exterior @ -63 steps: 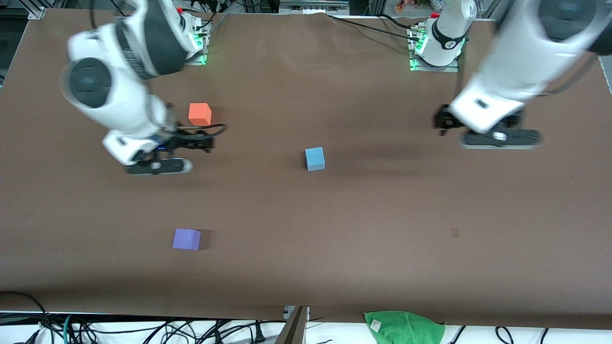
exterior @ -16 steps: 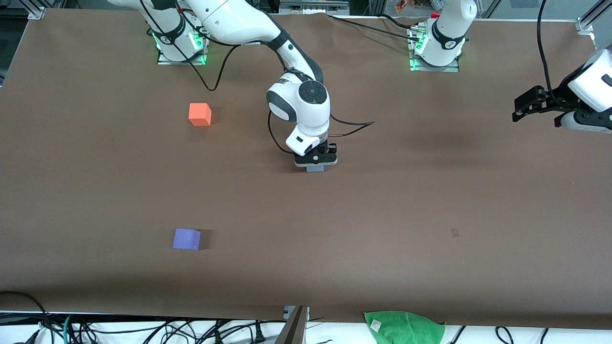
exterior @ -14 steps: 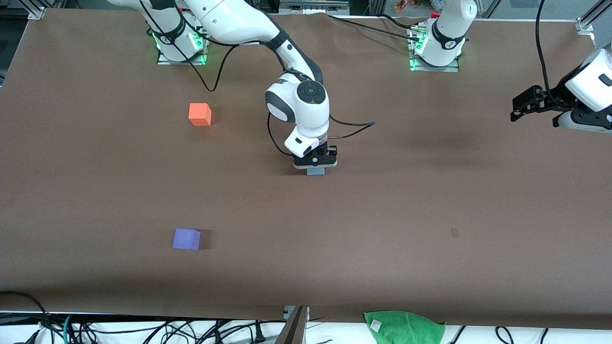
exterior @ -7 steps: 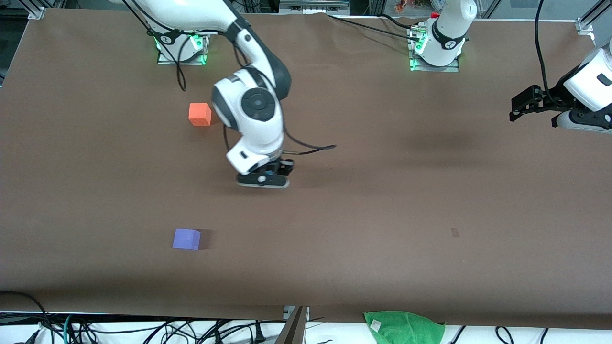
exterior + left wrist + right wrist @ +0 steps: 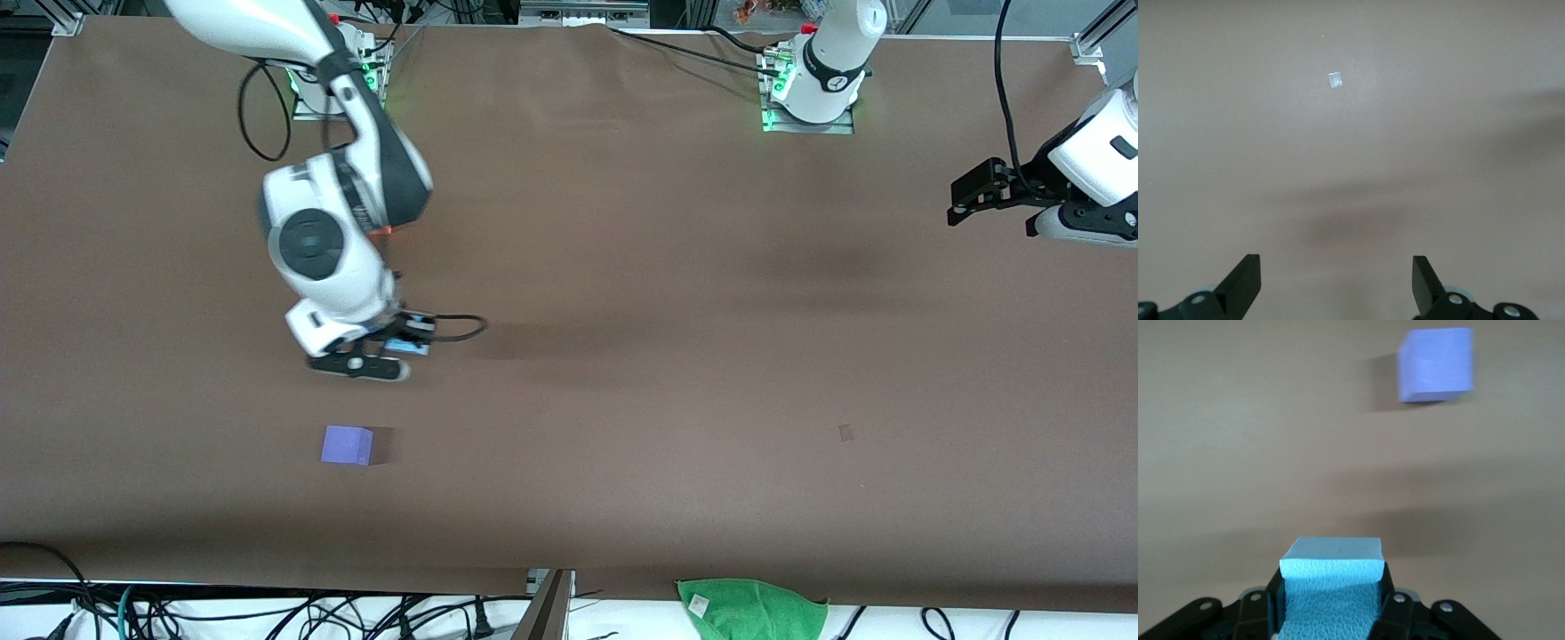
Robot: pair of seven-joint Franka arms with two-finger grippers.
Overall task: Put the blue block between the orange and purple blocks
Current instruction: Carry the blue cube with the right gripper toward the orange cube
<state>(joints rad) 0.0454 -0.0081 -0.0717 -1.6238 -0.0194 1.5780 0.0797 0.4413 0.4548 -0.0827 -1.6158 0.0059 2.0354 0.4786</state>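
Two-arm workcell, seen from above and from each wrist. The right hand (image 5: pixel 397 353) is up in the air over the brown desk (image 5: pixel 676 373), above the stretch that separates the orange block (image 5: pixel 384 230) from the purple block (image 5: pixel 347 444). Its two fingers (image 5: pixel 1395 607) are closed against opposite faces of the blue block (image 5: pixel 1331 583), which is lifted clear of the desk surface; in the front view only a sliver of the sky-blue cube shows under the wrist. The right wrist view shows the cube's top face level between the dark fingers, with the purple block resting on the desk some way ahead and apart from it.

The orange block is almost wholly hidden by the right arm's elbow joint in the front view; only a thin orange edge shows, so its exact pose cannot be told. The purple block sits flat on the desk, nearer to the front camera than the right hand and well apart from it.

The left hand (image 5: pixel 994 193) waits over the left arm's end of the desk, near the desk edge. Its fingers (image 5: pixel 1245 280) are spread wide with nothing between them; the left wrist view shows bare desk below and a small pale mark (image 5: pixel 1335 80) on the surface.

A green cloth (image 5: pixel 751 609) lies at the desk edge closest to the front camera, and loose cables (image 5: pixel 267 613) run along the same edge.
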